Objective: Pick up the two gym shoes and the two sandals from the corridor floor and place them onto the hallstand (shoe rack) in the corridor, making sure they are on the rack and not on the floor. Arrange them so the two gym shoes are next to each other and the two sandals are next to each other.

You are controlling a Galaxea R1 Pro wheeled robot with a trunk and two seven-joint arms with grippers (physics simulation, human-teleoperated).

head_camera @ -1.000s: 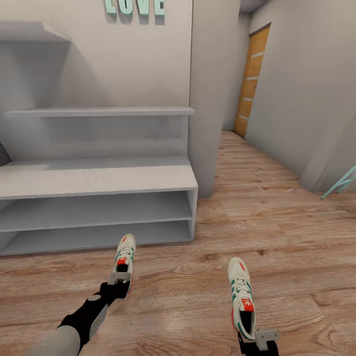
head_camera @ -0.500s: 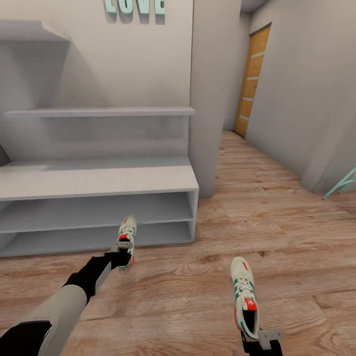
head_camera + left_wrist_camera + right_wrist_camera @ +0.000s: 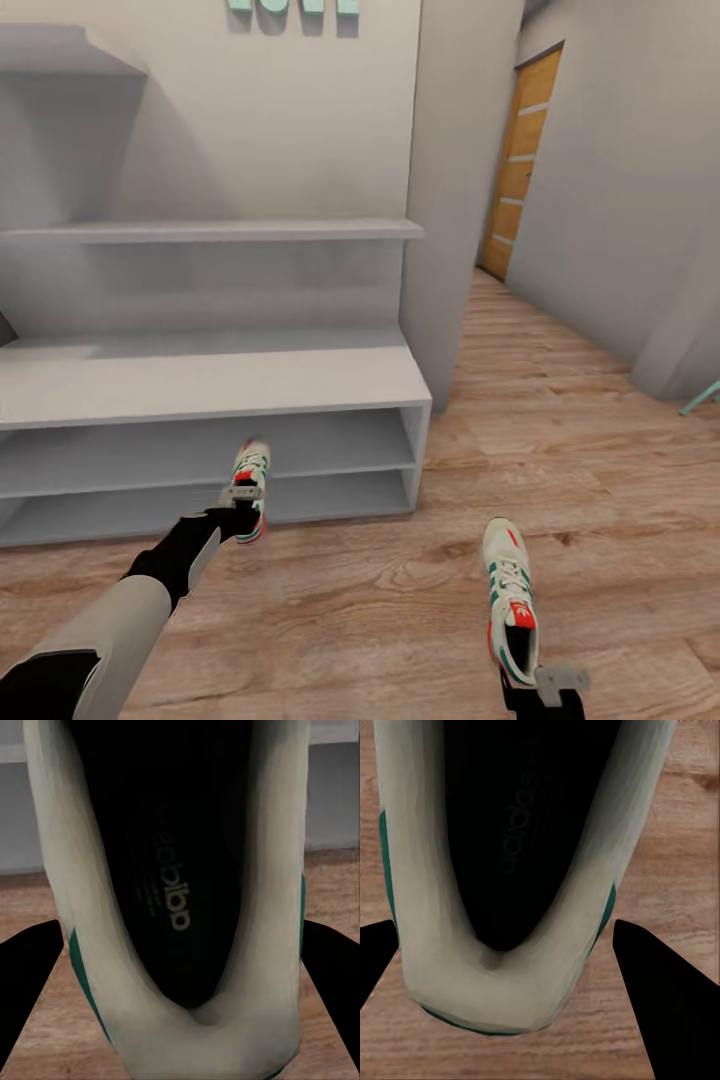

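1. Pale wood-plank corridor floor (image 3: 400,600) across the lower half of the head view, with the grey-white hallstand (image 3: 200,385) at 9 to 10 o'clock and an orange door (image 3: 520,170) at 1 o'clock.
2. Whole picture shifted against a second ago, rack larger and further right: taken as a move of the camera toward the rack, not of the furniture.
3. At 7 o'clock, left gripper (image 3: 240,505) closed on the heel of the left gym shoe (image 3: 251,470), toe pointing at the rack. In the left wrist view, black fingers (image 3: 26,975) pressed on both sides of the cream heel (image 3: 90,967).
4. Changed most: left arm stretched forward, so this shoe stands now off the floor and just before the opening of the upper shelf tier under the bench top, not over bare planks as before.
5. Judged as the placing step for the first shoe, nearly ready: push in further, lower, then release. Not yet on the rack.
6. At 5 o'clock, right gripper (image 3: 545,690) clamped on the heel of the right gym shoe (image 3: 510,600), over the floor and well apart from the rack. Fingers (image 3: 667,997) around the heel (image 3: 435,945) in the right wrist view.
7. Almost no change there; waiting, probably, to go beside its partner on the same tier.
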